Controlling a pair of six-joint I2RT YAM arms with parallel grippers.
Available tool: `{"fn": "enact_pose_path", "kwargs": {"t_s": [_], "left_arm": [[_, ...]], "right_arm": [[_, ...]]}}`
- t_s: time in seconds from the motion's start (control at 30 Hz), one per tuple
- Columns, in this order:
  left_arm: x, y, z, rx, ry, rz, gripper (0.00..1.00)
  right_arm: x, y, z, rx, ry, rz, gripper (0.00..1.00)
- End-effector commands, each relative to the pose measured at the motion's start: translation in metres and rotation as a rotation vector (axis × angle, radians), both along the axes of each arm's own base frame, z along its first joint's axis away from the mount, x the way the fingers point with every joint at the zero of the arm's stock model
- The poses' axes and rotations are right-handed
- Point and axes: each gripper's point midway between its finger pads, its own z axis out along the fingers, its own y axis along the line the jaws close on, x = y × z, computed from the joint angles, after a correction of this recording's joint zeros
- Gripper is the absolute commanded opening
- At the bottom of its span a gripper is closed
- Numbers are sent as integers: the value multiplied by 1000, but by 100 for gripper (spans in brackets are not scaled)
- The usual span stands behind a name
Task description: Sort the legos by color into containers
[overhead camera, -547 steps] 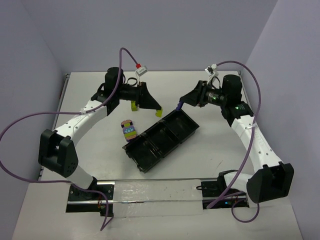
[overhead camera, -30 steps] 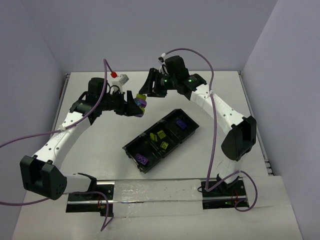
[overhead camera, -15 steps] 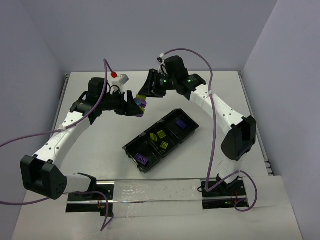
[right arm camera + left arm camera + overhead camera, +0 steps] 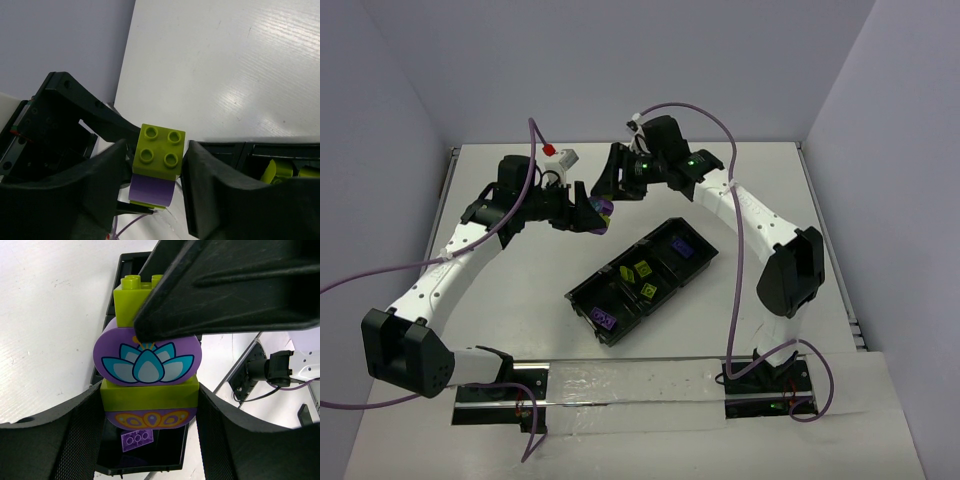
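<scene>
1. The left gripper is about three-quarters open. Its jaws are clamped on both sides of the stacked block, at the lower yellow-green layer.
2. From the bottom up, we see these layers in the stacked block: a printed purple piece, a yellow-green one, a rounded purple piece with a lotus print, and the top yellow-green brick.
3. The right gripper is narrowed around the top yellow-green brick. In the right wrist view a finger lies against each side of it.
4. The stacked block is off the table, held in the air between the two grippers, off the long back-left side of the tray.
5. The tray lies diagonally on the table.
6. Its far compartment holds one purple brick.
7. Its middle compartment holds three yellow-green bricks.
8. Its near compartment holds another purple lego.
</scene>
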Motion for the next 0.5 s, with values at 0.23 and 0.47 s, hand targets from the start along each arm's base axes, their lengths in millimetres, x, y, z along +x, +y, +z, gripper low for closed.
{"fn": "enact_pose_path", "kwargs": {"t_s": [0.23,0.47], "left_arm": [[8,-6,31,-38,-114,-12,0],[-1,-2,25,-23,-95,-15,0]], "right_arm": [[3,5,20,46,-65,-7,10],[18,-22,30,62,-101,-110,0]]}}
